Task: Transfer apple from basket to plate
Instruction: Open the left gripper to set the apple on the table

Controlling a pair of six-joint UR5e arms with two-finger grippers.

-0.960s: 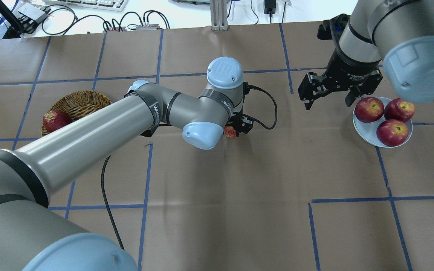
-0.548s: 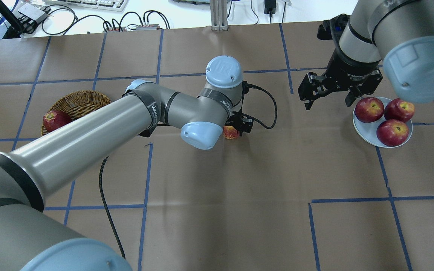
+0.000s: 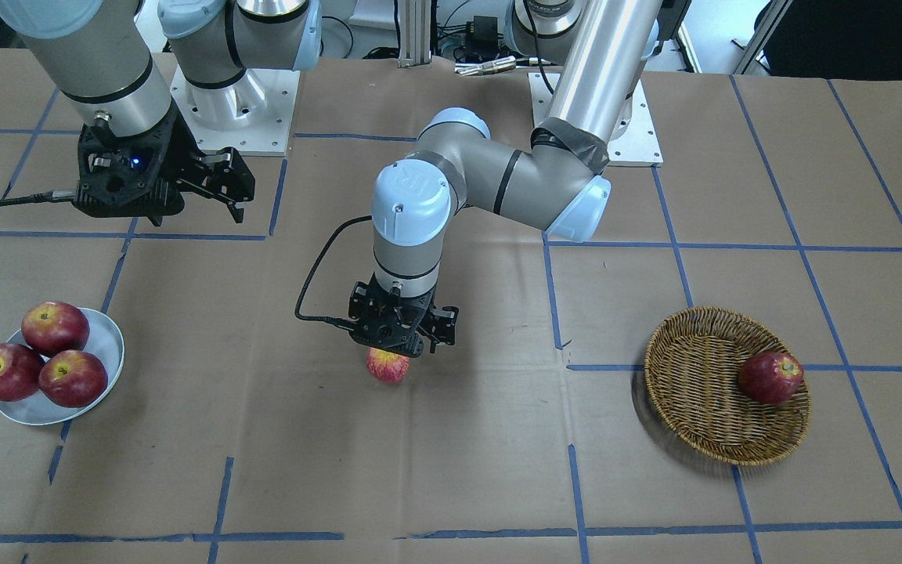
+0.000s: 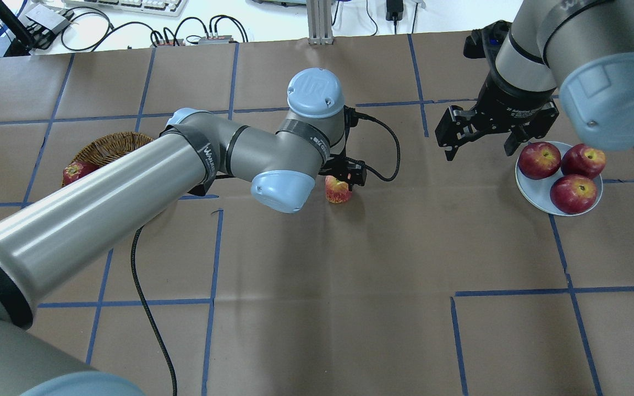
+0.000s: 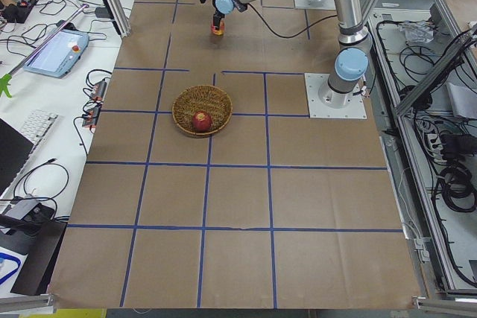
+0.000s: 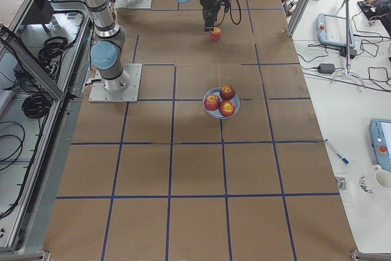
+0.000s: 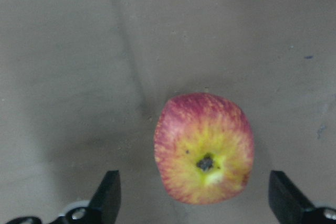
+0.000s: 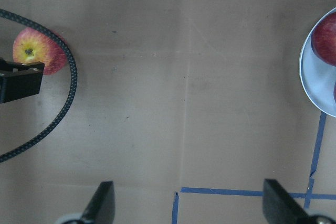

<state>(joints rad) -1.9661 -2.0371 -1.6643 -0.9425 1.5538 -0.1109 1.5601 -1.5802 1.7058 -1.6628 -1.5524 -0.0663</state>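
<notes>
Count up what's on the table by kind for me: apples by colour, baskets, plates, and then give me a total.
Red apples: 4
Yellow-streaked apple: 1
Wicker basket: 1
White plate: 1
Total: 7

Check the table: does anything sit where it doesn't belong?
The streaked apple rests on the bare table, in neither the basket nor the plate, directly beneath the open left gripper.
</notes>
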